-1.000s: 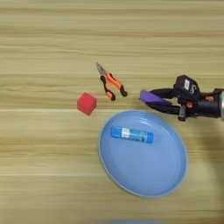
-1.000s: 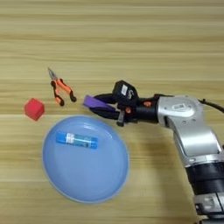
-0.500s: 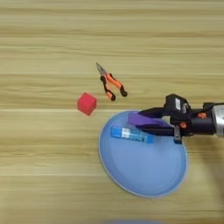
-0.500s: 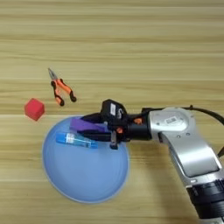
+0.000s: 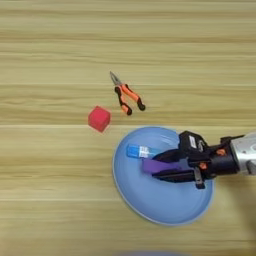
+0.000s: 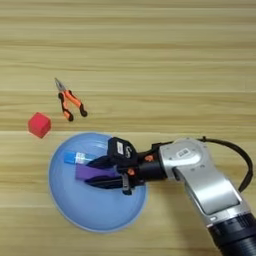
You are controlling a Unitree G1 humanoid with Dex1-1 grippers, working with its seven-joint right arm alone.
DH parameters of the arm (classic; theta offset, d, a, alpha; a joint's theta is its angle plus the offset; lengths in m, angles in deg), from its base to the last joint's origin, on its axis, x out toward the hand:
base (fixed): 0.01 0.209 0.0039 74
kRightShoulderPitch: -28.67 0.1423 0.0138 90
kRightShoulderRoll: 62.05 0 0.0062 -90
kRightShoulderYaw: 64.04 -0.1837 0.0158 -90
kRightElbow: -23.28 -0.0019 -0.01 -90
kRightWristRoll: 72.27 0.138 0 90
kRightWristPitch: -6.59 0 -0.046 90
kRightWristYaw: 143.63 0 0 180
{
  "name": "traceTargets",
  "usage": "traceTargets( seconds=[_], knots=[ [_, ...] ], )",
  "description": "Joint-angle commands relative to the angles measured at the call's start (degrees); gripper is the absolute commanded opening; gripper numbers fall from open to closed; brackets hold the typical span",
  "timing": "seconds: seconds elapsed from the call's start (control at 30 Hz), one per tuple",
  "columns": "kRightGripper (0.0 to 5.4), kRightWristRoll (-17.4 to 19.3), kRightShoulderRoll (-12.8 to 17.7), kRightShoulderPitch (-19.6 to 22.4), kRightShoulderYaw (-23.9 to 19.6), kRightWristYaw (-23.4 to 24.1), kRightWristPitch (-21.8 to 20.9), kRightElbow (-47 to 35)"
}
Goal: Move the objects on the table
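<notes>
Low in the frame, right of centre, the light-blue round plate (image 5: 150,205) rests on the wooden table (image 5: 50,45); the right gripper (image 6: 100,172) reaches over it from the picture's right, its two black fingers pinching the flat purple block (image 6: 92,172) from above and below; the block sits over the plate's upper-middle area, level or nearly so; whether it touches the plate surface cannot be told from these views. Just beside the block, toward the upper left of the plate, lies the blue stick (image 5: 140,151) with its white label; it rests inside the plate rim and appears to touch or nearly touch the block's edge. Outside the plate, the small red cube (image 5: 99,118) stands on bare wood at left of centre, near the rim but apart from it; the orange-and-black pliers (image 5: 126,95) lie above the plate, jaws pointing to the upper left, also clear of the rim. Assessment of progress: one object is in the plate; a second is held over it and not yet released; two remain on the table, assuming the plate is the collecting point; the task sentence names no destination, so this reading is a judgement only.
</notes>
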Motion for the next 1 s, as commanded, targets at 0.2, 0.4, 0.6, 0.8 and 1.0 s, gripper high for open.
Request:
traceTargets(
  seconds=[0.2,0.4,0.6,0.8,1.0],
  knots=[
    [1.42,-1.1,1.1,2.0,0.9,1.2,-1.5,1.7],
    [1.8,-1.0,0.7,2.1,1.1,1.4,-1.9,2.4],
    [2.37,-0.2,0.4,2.3,0.7,1.6,-1.6,1.7],
    [3.05,3.9,-0.8,3.0,-2.0,1.6,-0.7,-0.4],
    [3.71,13.3,-2.7,5.6,-8.1,2.8,4.3,-4.4]
  ],
)
